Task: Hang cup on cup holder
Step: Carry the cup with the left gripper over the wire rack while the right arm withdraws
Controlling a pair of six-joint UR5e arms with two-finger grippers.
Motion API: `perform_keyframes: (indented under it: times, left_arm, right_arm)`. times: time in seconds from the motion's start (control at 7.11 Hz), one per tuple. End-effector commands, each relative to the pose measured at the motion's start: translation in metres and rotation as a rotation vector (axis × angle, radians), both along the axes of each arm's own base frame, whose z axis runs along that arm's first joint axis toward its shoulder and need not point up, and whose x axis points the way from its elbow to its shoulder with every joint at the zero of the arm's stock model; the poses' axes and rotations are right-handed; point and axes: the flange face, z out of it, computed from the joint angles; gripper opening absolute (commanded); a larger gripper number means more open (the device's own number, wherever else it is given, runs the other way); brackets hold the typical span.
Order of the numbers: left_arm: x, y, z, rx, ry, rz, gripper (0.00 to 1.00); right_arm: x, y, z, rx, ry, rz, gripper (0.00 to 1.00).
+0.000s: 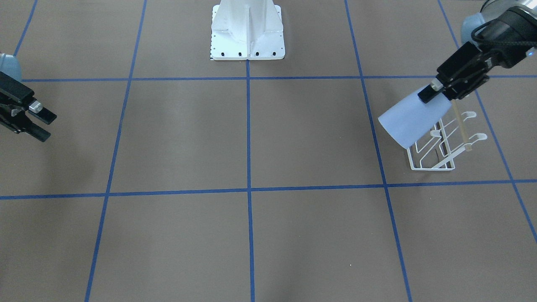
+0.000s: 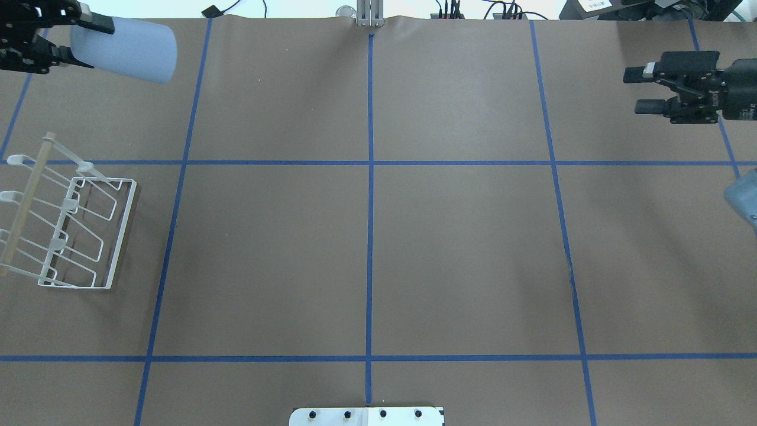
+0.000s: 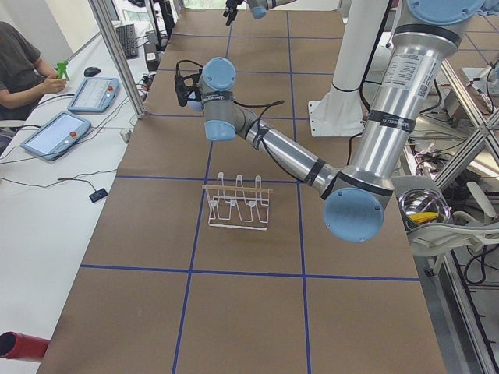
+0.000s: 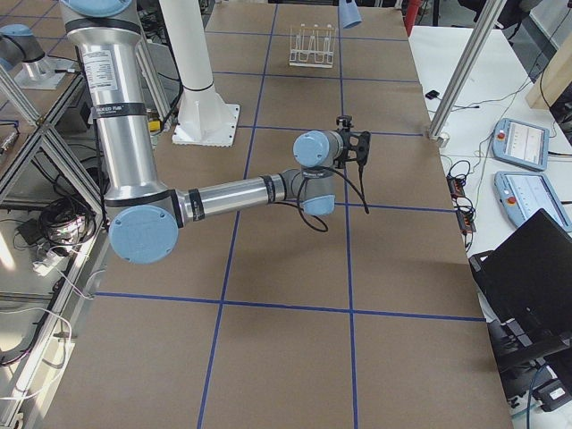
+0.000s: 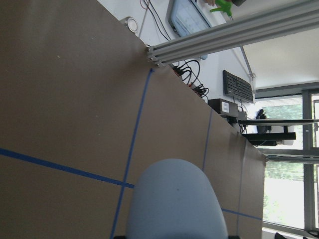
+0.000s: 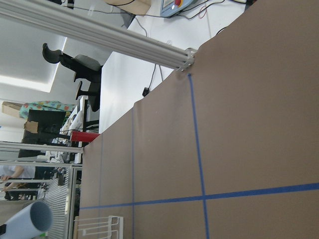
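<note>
Found the cup (image 1: 413, 121), smooth pale blue-grey plastic, tapered and handleless, pinched at its narrow base in the left claw (image 1: 438, 97). Noted it held aloft over the bench (image 1: 188, 138), lying nearly sideways, wide rim pointed away from the claw. Seen in the front-facing view overlapping the cup holder (image 1: 444, 147); seen from overhead clear of it, touching no prong. Recorded the cup holder as thin white wire: rectangular base frame, slanted looped prongs with rounded tips, pale wooden rod (image 2: 26, 207) across the top. Found the right claw (image 2: 641, 90) well apart at the opposite end, black fingers (image 2: 649, 107) spread, gripping nothing. Noted matte brown bench covering marked with a blue tape grid (image 1: 248, 126).
</note>
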Motion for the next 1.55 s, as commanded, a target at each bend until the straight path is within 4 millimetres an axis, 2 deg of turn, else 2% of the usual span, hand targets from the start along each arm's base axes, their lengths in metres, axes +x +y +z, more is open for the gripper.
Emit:
perform_keyframes:
  times: [0.0, 0.14, 0.28, 0.42, 0.56, 0.7, 0.84, 1.12, 1.41]
  left_arm:
    - [-0.022, -0.017, 0.036, 0.064, -0.194, 0.04, 0.0]
    - [-0.031, -0.017, 0.064, 0.092, -0.272, 0.054, 0.0]
    - [-0.032, -0.022, 0.08, 0.127, -0.376, 0.049, 0.0]
    - [-0.034, -0.026, 0.088, 0.152, -0.473, 0.079, 0.0]
    - [-0.037, -0.024, 0.089, 0.146, -0.555, 0.106, 0.0]
    - [-0.033, -0.017, 0.09, 0.116, -0.607, 0.162, 0.0]
    - [-0.03, -0.006, 0.082, 0.08, -0.63, 0.208, 0.0]
    - [0.008, 0.006, 0.079, 0.047, -0.64, 0.3, 0.0]
    - [0.039, 0.01, 0.079, 0.034, -0.647, 0.363, 0.0]
  right_arm:
    - [0.03, -0.007, 0.036, 0.015, 0.191, 0.043, 1.0]
    - [0.031, -0.013, 0.045, 0.046, 0.271, 0.026, 1.0]
    - [0.036, -0.022, 0.055, 0.088, 0.371, 0.012, 1.0]
    - [0.049, -0.032, 0.063, 0.14, 0.488, -0.01, 1.0]
    - [0.059, -0.04, 0.072, 0.147, 0.567, -0.04, 1.0]
    - [0.061, -0.043, 0.077, 0.116, 0.601, -0.072, 1.0]
    - [0.069, -0.044, 0.081, 0.06, 0.633, -0.111, 1.0]
    - [0.083, -0.043, 0.092, 0.128, 0.719, -0.179, 1.0]
    - [0.082, -0.019, 0.109, 0.13, 0.74, -0.215, 1.0]
